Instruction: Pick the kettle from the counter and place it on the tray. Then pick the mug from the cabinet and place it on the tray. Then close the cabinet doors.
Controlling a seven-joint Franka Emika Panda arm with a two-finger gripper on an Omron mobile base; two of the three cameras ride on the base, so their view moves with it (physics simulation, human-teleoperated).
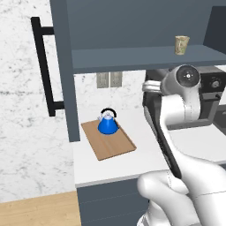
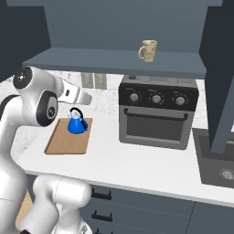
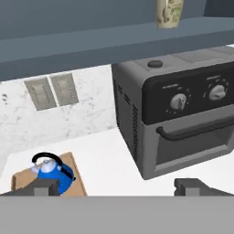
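On the white counter (image 2: 151,160) our gripper (image 3: 116,186) hangs empty, jaws wide apart, near the toaster oven (image 2: 157,112). The kettle (image 1: 107,122) already sits on the tray (image 1: 115,145). The mug (image 2: 148,50) waits upright on the cabinet (image 2: 123,61) shelf; we judge it light, rigid, slippery, best pinched across its rim.

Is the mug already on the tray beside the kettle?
No, the mug stands on the cabinet shelf; only the kettle sits on the tray.
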